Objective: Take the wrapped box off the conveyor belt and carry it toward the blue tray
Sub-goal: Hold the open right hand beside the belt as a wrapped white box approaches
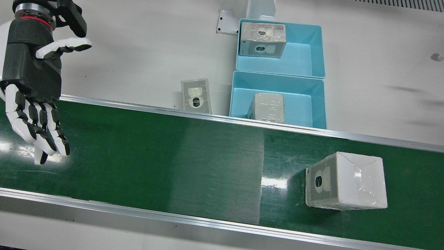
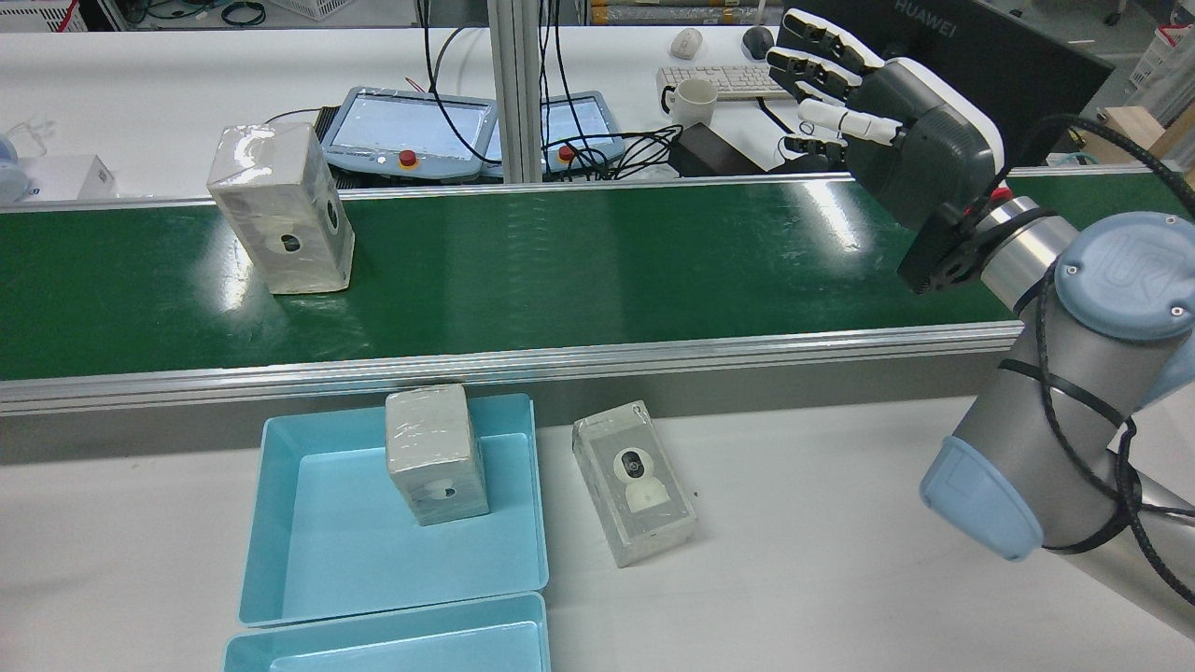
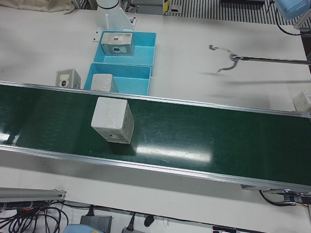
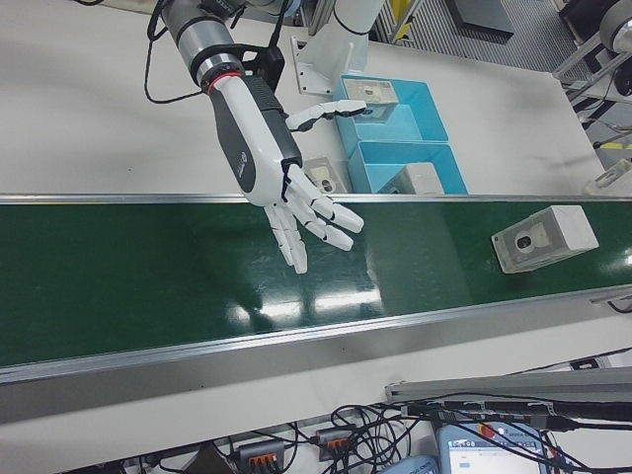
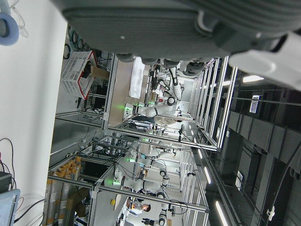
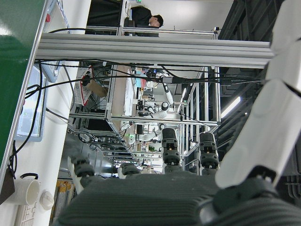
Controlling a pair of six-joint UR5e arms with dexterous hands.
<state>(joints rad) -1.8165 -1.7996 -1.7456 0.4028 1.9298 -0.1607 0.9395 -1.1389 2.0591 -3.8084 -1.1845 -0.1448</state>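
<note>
On the belt: I see the wrapped box [image 1: 346,181] standing on the green conveyor belt [image 1: 156,163], toward the robot's left end, nothing touching it.
Right hand: my right hand [image 1: 34,86] hangs over the belt's opposite end, well apart from the box, fingers spread, holding nothing.
Left hand: its own camera shows only the underside of the left hand [image 5: 178,33] against the lab behind; I cannot tell whether it is open or closed.
In the way: bare belt between hand and box; a loose box [image 1: 196,96] lies flat on the white table [image 1: 381,52], just beside the near blue tray [image 1: 321,104].
Trays: near tray holds one wrapped box [image 1: 267,107] standing upright; far blue tray [image 1: 317,48] holds another [image 1: 263,39] in its corner.
View differences: rear and right hand views show the pendants [image 2: 401,126], keyboard [image 2: 714,82] and mug [image 2: 693,101] beyond the belt; left-front view shows the box but no hand.
</note>
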